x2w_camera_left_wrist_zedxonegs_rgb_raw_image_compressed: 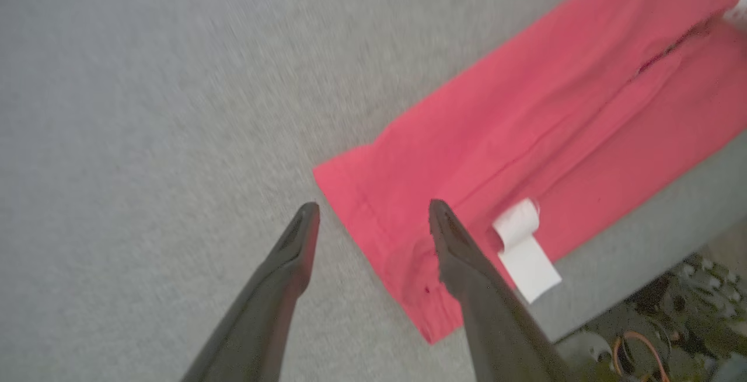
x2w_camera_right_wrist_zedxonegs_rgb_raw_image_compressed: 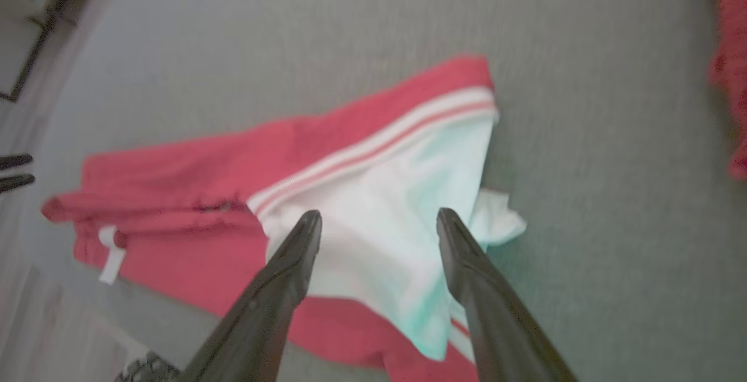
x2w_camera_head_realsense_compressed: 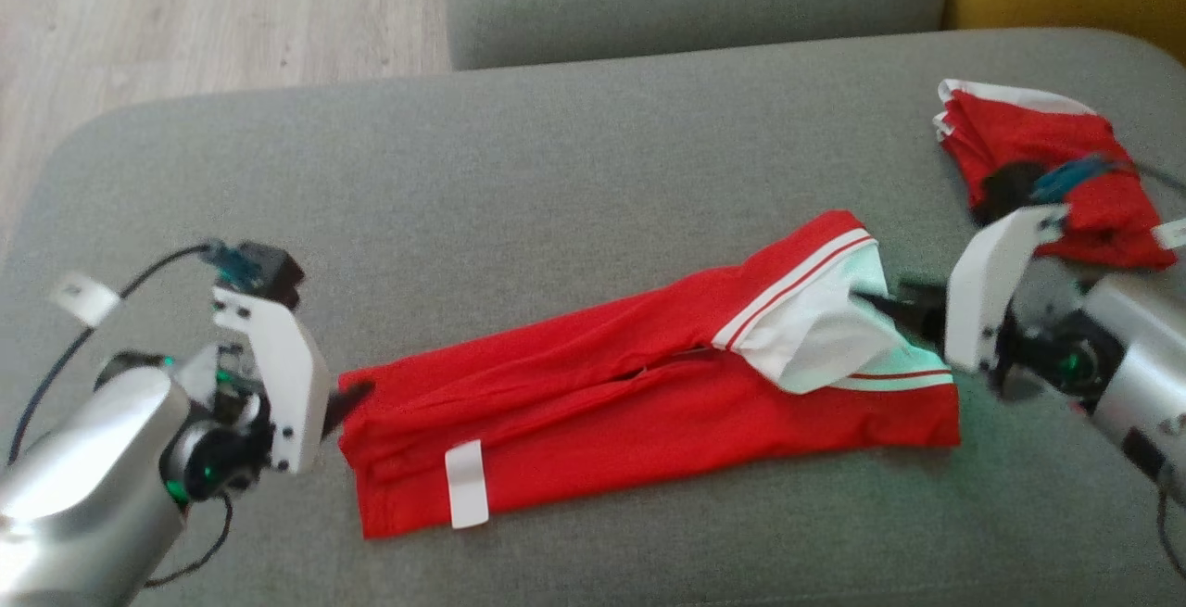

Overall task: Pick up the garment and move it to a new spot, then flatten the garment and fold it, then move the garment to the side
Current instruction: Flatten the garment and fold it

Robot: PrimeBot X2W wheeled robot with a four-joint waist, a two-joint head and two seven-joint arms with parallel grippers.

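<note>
Now the red garment [x2w_camera_head_realsense_compressed: 602,385] lies stretched across the grey sofa [x2w_camera_head_realsense_compressed: 556,171], with the left gripper [x2w_camera_left_wrist_zedxonegs_rgb_raw_image_compressed: 372,207] and right gripper [x2w_camera_right_wrist_zedxonegs_rgb_raw_image_compressed: 378,214] at its ends, fingers spread, holding nothing.

Head looks down; both near wrist views share the garment [x2w_camera_head_realsense_compressed: 602,394].

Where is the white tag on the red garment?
In the head view, the white tag lies on the left end of the red garment, near its lower edge, close to the left gripper.
</note>
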